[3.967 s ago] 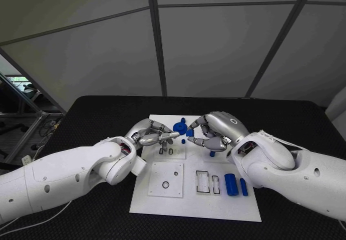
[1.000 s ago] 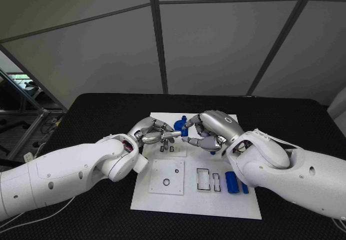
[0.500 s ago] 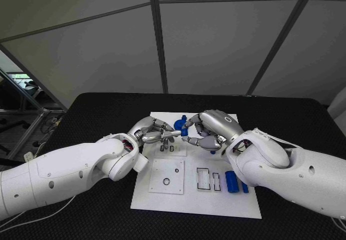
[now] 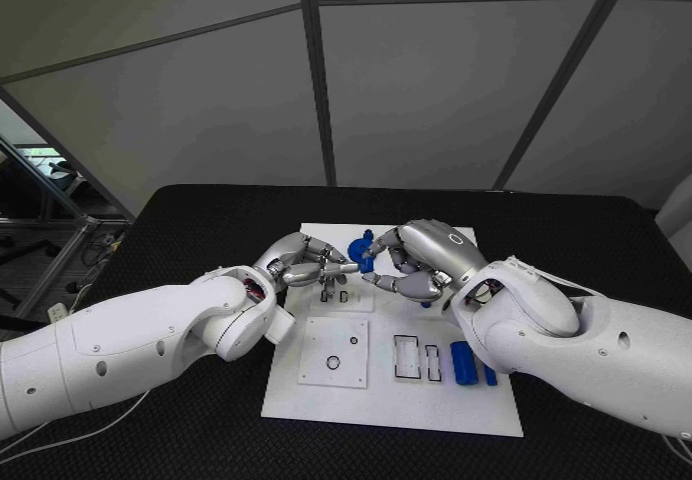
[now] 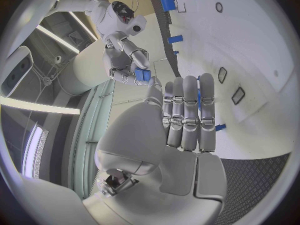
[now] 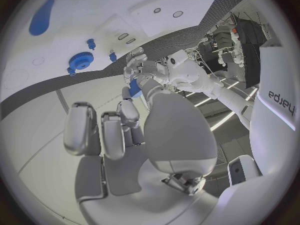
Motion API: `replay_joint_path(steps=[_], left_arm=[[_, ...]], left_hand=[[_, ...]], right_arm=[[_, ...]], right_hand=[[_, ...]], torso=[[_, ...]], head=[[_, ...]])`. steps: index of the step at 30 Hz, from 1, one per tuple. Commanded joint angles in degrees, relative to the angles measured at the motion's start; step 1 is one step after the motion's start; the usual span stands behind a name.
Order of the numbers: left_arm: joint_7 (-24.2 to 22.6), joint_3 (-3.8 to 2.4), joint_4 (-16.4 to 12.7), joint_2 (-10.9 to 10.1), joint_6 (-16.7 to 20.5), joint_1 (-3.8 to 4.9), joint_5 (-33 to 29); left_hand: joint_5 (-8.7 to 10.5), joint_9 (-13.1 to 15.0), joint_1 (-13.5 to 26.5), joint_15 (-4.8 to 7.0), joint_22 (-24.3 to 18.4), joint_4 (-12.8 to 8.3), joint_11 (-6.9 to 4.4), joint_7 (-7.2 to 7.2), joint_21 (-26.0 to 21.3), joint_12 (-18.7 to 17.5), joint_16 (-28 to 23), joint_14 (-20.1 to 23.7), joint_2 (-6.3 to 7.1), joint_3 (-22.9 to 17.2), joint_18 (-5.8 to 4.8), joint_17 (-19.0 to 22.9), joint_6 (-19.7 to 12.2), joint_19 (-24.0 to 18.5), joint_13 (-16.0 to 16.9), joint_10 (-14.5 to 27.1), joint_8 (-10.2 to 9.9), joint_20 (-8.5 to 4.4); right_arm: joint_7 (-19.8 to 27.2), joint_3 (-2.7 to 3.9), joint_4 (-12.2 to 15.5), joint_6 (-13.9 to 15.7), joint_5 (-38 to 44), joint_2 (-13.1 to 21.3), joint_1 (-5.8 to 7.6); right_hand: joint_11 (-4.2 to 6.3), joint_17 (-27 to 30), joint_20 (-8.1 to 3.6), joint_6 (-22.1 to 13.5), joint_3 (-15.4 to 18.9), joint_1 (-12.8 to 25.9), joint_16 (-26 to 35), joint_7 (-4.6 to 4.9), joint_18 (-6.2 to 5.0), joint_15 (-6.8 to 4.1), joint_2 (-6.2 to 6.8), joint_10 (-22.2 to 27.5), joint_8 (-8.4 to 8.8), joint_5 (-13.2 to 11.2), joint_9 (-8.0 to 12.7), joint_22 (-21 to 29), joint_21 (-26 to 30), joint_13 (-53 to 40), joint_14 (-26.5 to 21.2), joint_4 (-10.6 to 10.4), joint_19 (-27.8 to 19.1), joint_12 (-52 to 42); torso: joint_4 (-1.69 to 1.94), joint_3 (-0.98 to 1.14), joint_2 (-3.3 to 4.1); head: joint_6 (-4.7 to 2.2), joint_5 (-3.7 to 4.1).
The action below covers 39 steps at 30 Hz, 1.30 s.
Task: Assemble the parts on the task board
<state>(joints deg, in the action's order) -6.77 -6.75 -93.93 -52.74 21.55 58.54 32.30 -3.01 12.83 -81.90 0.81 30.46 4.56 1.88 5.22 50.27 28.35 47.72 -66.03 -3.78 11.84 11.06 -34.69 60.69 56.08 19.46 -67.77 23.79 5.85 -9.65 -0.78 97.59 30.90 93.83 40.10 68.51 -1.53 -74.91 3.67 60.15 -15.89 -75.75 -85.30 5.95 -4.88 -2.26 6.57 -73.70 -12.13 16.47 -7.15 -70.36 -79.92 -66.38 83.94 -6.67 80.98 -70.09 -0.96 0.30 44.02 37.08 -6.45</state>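
Observation:
The white task board [image 4: 389, 405] lies in the middle of the black table. Both hands meet above its far half. My right hand [image 4: 418, 260] pinches a small blue part [image 4: 371, 262] at its fingertips; the left wrist view shows that hand [image 5: 125, 55] with the blue part [image 5: 142, 75]. My left hand [image 4: 306, 266] is just beside the part, its fingers [image 5: 187, 115] stretched out side by side and holding nothing. A blue gear [image 6: 81, 60] and a long blue piece [image 6: 42, 15] lie on the board under the hands.
Two blue cylinders [image 4: 462, 367] lie at the board's near right, next to two black-rimmed slots [image 4: 407, 360]. A square plate with a round hole [image 4: 333, 352] sits left of them. Black table [image 4: 173, 230] surrounds the board.
Since four seconds ago both hands have drawn slightly together over the board's far half. In the last half second the left hand's outstretched finger pulled back a little; the right hand kept the blue part.

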Motion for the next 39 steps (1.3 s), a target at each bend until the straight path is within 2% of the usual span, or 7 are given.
replay_joint_path(steps=[1,11,16,19,23,27,39], left_arm=[[0.37,-0.03,-0.09,-0.03,-0.26,0.07,0.97],[-0.12,-0.28,-0.76,-1.71,0.55,0.07,1.19],[-0.53,-1.10,-1.34,-3.09,0.73,0.09,0.51],[-1.19,-1.83,-1.62,-4.28,0.88,0.15,-0.48],[-2.75,-2.71,-1.67,-5.57,1.38,0.34,-3.23],[-4.58,-3.18,-1.53,-6.26,2.24,0.61,-6.35],[-7.52,-3.50,-1.82,-6.20,3.81,1.01,-12.66]], left_hand=[[0.11,0.05,-0.43,-0.08,0.06,-0.34,-0.01,0.04,0.22,-0.04,0.24,0.43,-0.08,0.08,-0.68,0.09,-0.39,-0.59,-0.04,0.44,0.35,0.00],[0.10,0.08,-0.07,-0.13,0.15,-0.10,0.11,0.17,0.26,-0.12,0.28,0.49,-0.29,0.20,-0.70,0.15,-0.51,-0.65,-0.08,0.47,0.39,0.00],[0.08,0.06,-0.09,-0.19,0.20,-0.09,0.17,0.25,0.24,-0.28,0.24,0.65,-0.40,0.20,-0.72,0.23,-0.75,-0.74,-0.15,0.65,0.33,0.03],[0.05,-0.03,-0.39,-0.42,0.24,-0.24,0.45,0.56,0.06,-0.81,-0.07,1.27,-0.58,0.17,-0.78,0.52,-1.42,-1.13,-0.40,1.31,0.10,0.15],[0.06,-0.52,-0.75,-1.38,-0.05,-0.42,1.57,1.79,-1.02,-2.49,-1.50,3.33,-0.92,0.13,-1.00,1.50,-3.37,-2.52,-1.27,3.39,-0.94,0.76],[0.04,-1.08,-1.09,-2.25,-0.54,-0.68,2.52,2.79,-2.29,-3.92,-2.87,4.86,-1.14,0.00,-1.08,2.54,-4.69,-3.80,-2.14,4.79,-1.93,1.50],[0.06,-1.97,-0.53,-3.29,-1.37,-0.68,3.66,3.98,-4.20,-5.32,-4.49,6.56,-1.05,0.21,-0.99,4.03,-6.23,-5.20,-3.15,6.31,-3.24,2.59]], right_arm=[[0.40,0.04,0.12,0.06,0.31,-0.02,0.07],[-0.33,0.04,-0.75,-2.04,0.38,0.01,0.08],[-1.16,0.04,-1.77,-4.50,0.61,-0.57,0.08],[-2.27,0.03,-2.79,-7.51,1.25,-1.22,-0.05],[-3.64,0.03,-3.91,-10.63,2.52,-2.17,-0.53],[-4.94,0.03,-4.87,-12.20,4.18,-3.37,-0.98],[-7.56,0.03,-7.07,-12.77,7.81,-6.36,-2.18]], right_hand=[[0.22,-6.95,-0.20,0.37,-0.21,0.04,0.28,0.03,1.02,-0.46,-0.37,-0.29,-0.15,0.32,-0.09,-0.03,-0.17,-0.05,4.31,-0.12,0.17,-0.04],[0.22,-6.95,-0.20,0.37,-0.21,0.04,0.28,0.03,1.02,-0.46,-0.37,-0.29,-0.15,0.32,-0.09,-0.03,-0.17,-0.05,4.31,-0.12,0.17,-0.04],[0.23,-6.92,-0.20,0.40,-0.23,0.01,0.29,0.01,1.02,-0.47,-0.37,-0.28,-0.17,0.32,-0.11,-0.02,-0.17,-0.02,4.31,-0.11,0.17,-0.01],[0.23,-6.87,-0.20,0.41,-0.23,0.01,0.32,0.01,1.00,-0.47,-0.37,-0.22,-0.18,0.30,-0.12,0.07,-0.12,0.06,4.30,-0.10,0.13,0.06],[0.22,-6.82,-0.21,0.43,-0.19,0.07,0.36,0.01,0.99,-0.47,-0.33,-0.16,-0.20,0.26,-0.14,0.12,-0.10,0.13,4.29,-0.14,0.11,0.13],[0.22,-6.81,-0.21,0.44,-0.19,0.10,0.37,0.00,0.98,-0.48,-0.33,-0.11,-0.22,0.25,-0.15,0.18,-0.06,0.18,4.28,-0.15,0.08,0.18],[0.23,-6.77,-0.21,0.44,-0.19,0.08,0.39,-0.01,0.98,-0.48,-0.33,-0.08,-0.22,0.25,-0.16,0.20,-0.05,0.22,4.28,-0.14,0.07,0.21]], torso=[[-0.02,0.01,0.02],[0.02,-0.04,0.00],[0.07,-0.12,0.00],[0.08,-0.10,-0.01],[0.08,-0.09,0.00],[0.00,-0.06,0.00],[0.06,-0.03,0.04]], head=[[0.07,-0.04],[0.28,0.15],[0.48,0.20],[0.61,0.17],[0.86,0.04],[1.14,-0.05],[1.47,-0.07]])
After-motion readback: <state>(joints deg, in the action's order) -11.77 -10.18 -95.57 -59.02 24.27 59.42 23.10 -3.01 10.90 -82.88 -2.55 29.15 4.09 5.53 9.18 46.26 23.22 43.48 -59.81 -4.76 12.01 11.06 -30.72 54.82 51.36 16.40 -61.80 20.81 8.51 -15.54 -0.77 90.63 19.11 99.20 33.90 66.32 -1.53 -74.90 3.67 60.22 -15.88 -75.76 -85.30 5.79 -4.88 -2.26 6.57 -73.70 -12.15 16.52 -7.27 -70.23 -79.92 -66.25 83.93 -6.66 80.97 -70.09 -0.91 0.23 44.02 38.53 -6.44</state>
